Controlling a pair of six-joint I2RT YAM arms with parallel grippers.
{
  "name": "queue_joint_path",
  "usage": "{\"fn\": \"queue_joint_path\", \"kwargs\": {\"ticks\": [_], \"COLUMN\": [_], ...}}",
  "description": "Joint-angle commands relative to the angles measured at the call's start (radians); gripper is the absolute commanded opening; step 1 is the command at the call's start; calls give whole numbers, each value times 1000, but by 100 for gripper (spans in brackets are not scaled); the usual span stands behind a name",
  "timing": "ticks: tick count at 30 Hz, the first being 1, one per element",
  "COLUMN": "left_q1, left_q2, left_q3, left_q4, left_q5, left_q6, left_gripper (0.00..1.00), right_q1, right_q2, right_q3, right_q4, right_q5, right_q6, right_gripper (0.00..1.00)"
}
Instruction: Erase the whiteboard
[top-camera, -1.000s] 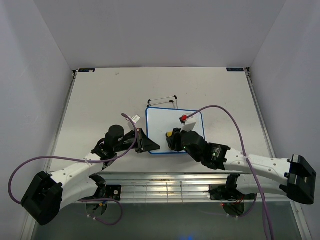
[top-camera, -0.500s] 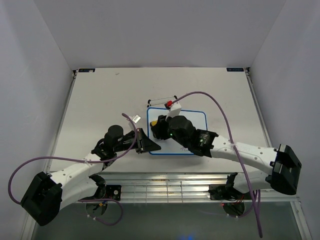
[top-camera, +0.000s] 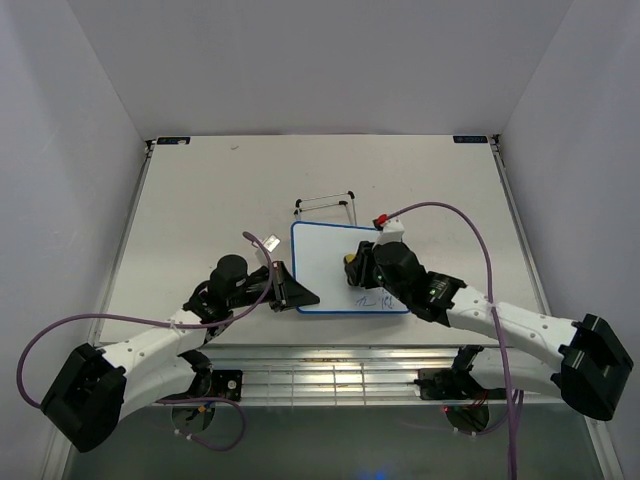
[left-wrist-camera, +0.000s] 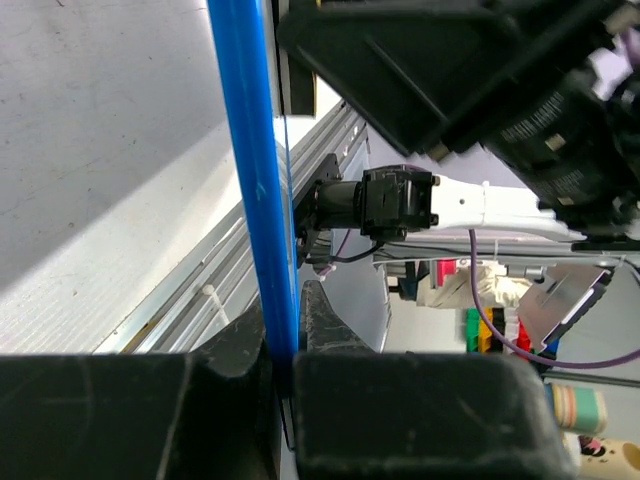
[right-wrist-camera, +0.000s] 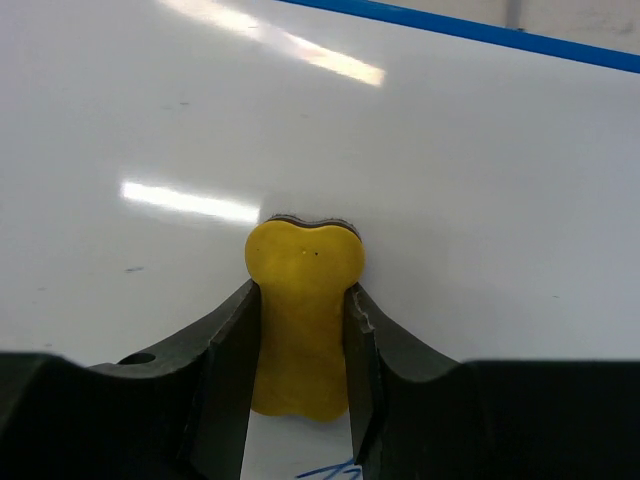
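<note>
Pale grey desk (top-camera: 200, 190), enclosed by plain white walls (top-camera: 320, 60). The whiteboard (top-camera: 325, 262) lies at its near centre, with blue writing (top-camera: 372, 300) by the near edge. The left end effector (left-wrist-camera: 285, 372) is clamped on the board's left blue frame, and the right end effector (right-wrist-camera: 300, 335) grips a yellow eraser (right-wrist-camera: 303, 290) pressed to the board.

Whiteboard (top-camera: 325, 270) white, blue-framed; scribble (top-camera: 372, 299) blue; eraser (right-wrist-camera: 305, 275) yellow

Only blue handwriting (top-camera: 372, 300), perhaps characters, shows near the front edge of the whiteboard (top-camera: 325, 262), too small to read.
</note>
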Motion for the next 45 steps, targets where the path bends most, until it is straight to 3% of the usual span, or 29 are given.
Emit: {"fn": "queue_joint_path", "kwargs": {"ticks": [1, 6, 10, 14, 22, 28, 32, 35, 38, 45], "left_q1": [-15, -17, -17, -15, -17, -15, -15, -15, -15, -15], "left_q2": [-35, -27, -33, -52, -76, -118, -133, -115, -83, -78], "left_q3": [38, 32, 32, 32, 14, 0, -12, -17, -5, -2], "left_q4": [434, 467, 478, 478, 474, 470, 421, 422, 445, 441], "left_q5": [109, 109, 117, 120, 92, 62, 24, 5, 17, 7], "left_q6": [-30, -44, -47, -39, -36, -33, -6, -4, -19, -26], "left_gripper": [0, 0, 0, 0, 0, 0, 0, 0, 0, 0], "right_q1": [89, 204, 213, 205, 69, -17, -16, 17, 55, 116], "right_q2": [108, 231, 328, 380, 187, 60, -29, -95, -76, 153], "right_q3": [97, 256, 310, 359, 151, 14, -65, -180, -202, -26], "right_q4": [-26, 22, 62, -30, -98, -133, -133, 40, 178, 192], "right_q5": [-86, -28, -52, -34, 56, 37, -99, -233, -240, -299], "right_q6": [-14, -57, -83, -131, -76, -73, -64, -14, 18, -80], "right_gripper": [19, 18, 18, 18, 18, 17, 17, 17, 17, 17]}}
